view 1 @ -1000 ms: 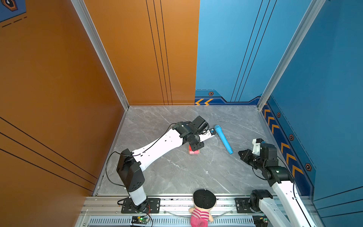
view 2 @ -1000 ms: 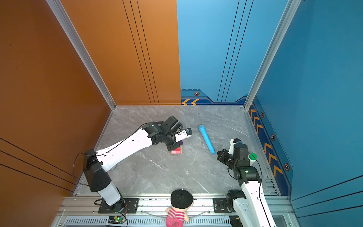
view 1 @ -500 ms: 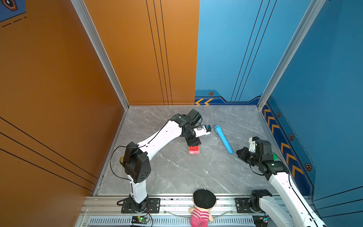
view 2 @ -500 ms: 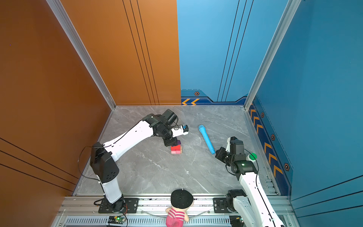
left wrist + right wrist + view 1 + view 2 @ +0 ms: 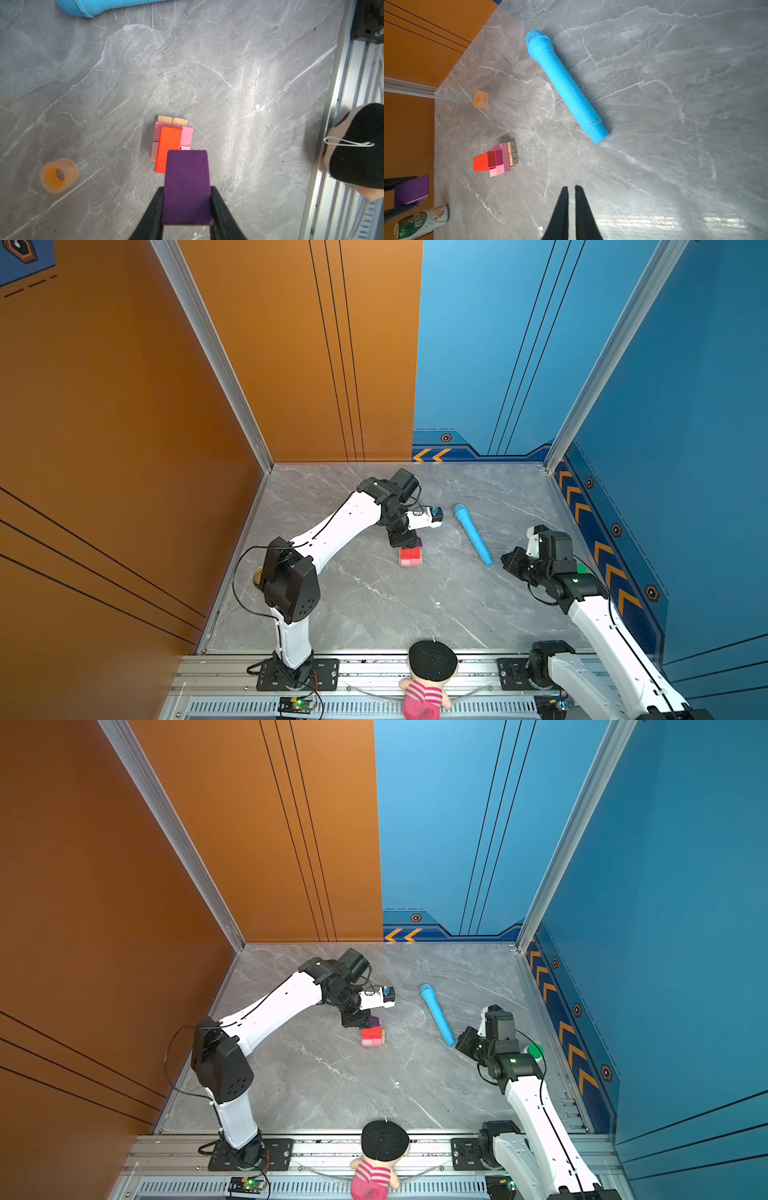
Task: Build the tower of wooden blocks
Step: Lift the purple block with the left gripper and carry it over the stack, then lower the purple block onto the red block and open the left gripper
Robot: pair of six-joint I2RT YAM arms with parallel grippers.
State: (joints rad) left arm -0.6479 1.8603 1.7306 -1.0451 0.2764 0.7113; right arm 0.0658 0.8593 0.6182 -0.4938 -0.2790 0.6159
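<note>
left arm has swung back over the last second: left hand (image 5: 409,542) has come off the top of the tower (image 5: 410,556) to its far side, so more of the stack shows. right hand (image 5: 571,188) crept slightly inward, otherwise idle.

state: left hand is clamped on the purple rectangular block (image 5: 187,182), carried in the air, touching nothing else. tower stands on the desk (image 5: 374,605), just ahead of and below that hand's fingertips. right hand is closed and empty, well apart from the tower, with the end of the blue tube (image 5: 564,87) near it.

done, by the look of it: tan slabs (image 5: 172,120) at the base, then pale pink bricks (image 5: 187,136), magenta cubes (image 5: 498,156), red brick (image 5: 169,145) on top. red brick sits off-centre, overhanging one side.

left: one piece. set purple on the red brick, let go. nearly finished, i'd say. tape ring (image 5: 58,175) and can (image 5: 421,221) not involved.
</note>
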